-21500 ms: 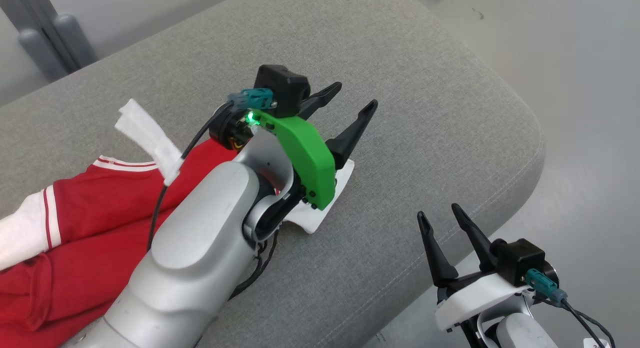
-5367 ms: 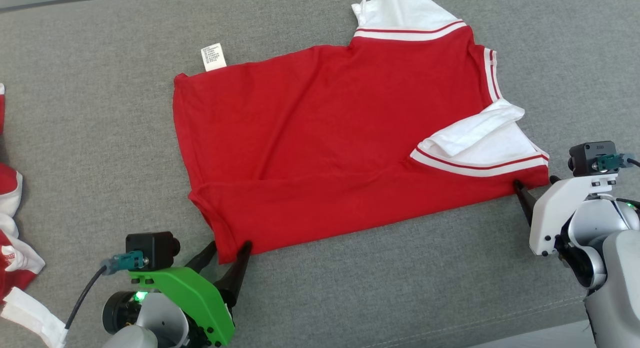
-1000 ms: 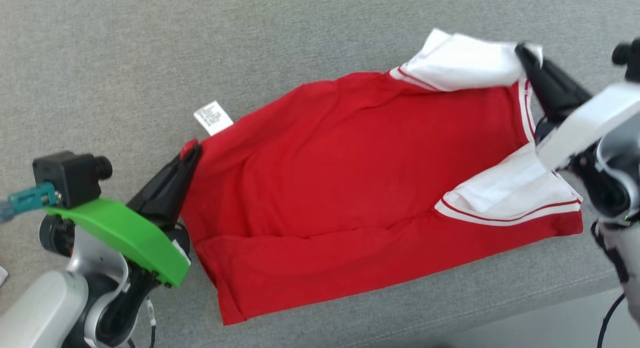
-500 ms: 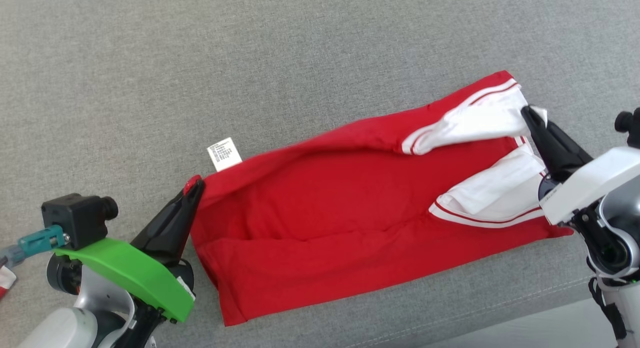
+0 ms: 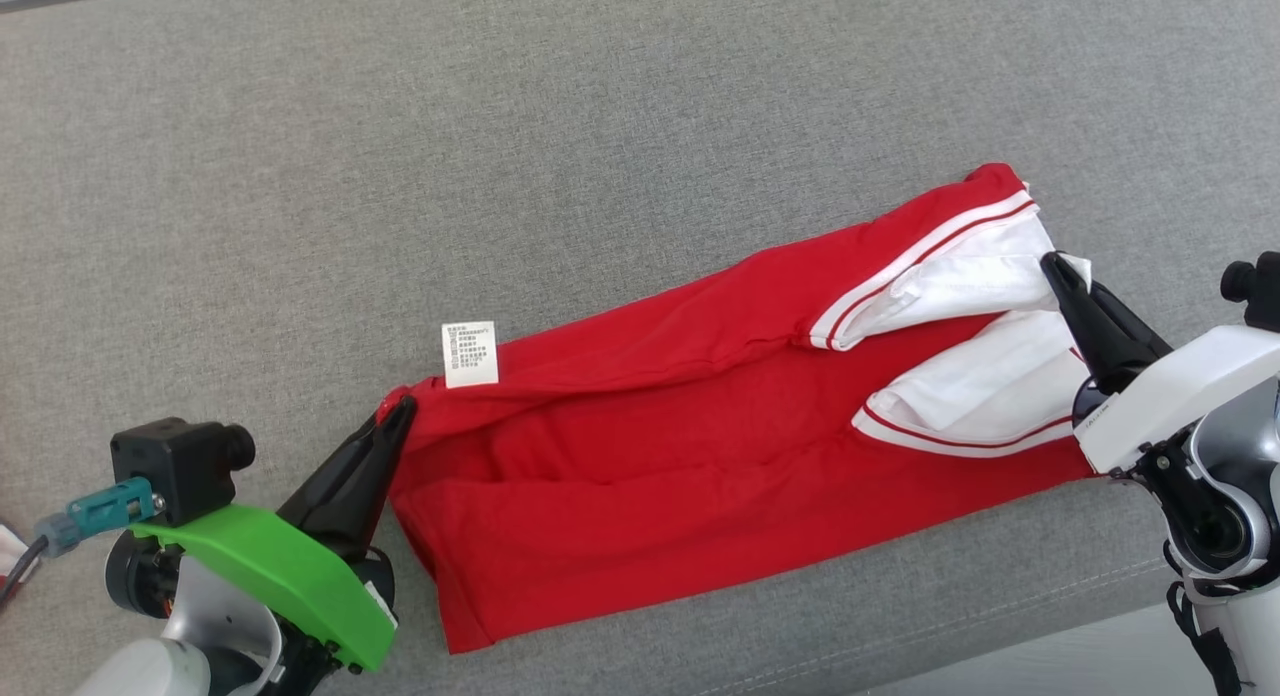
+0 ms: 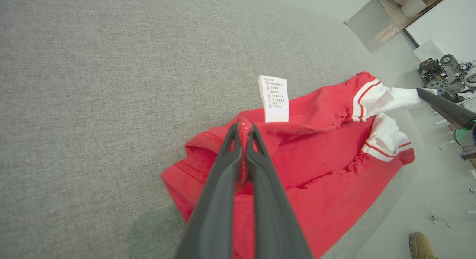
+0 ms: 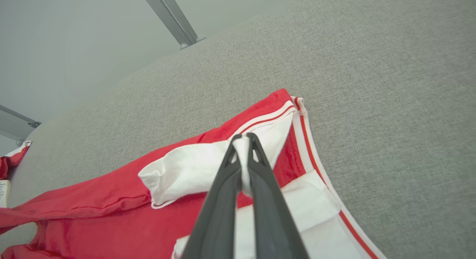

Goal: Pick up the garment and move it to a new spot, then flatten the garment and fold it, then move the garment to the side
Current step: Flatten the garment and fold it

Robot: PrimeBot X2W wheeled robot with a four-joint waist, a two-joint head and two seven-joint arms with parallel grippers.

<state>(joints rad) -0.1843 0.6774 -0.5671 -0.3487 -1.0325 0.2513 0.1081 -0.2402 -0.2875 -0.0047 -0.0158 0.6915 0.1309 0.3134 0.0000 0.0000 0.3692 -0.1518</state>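
Here, on a grey cushion, the left gripper is clamped on a red hem corner of the shirt. The right gripper is pinched tight on a white sleeve.

A care label stands just above the left fingertips. The second sleeve lies flat below the held one. A scrap of another garment shows at the frame's left edge, well apart, and pale floor at the bottom right. In the left wrist view a tan shoe stands on the floor at lower right. The right fingers hide part of the held sleeve. The left arm's green bracket covers cushion at lower left.

Half a second earlier the label and the held corner sat higher in the frame, and the lower-left hem corner has not shifted. The red band is now narrower. Five seconds back the shirt lay spread wide.

Its long axis runs from lower left to upper right, with the hem at the left and the sleeves at the right.
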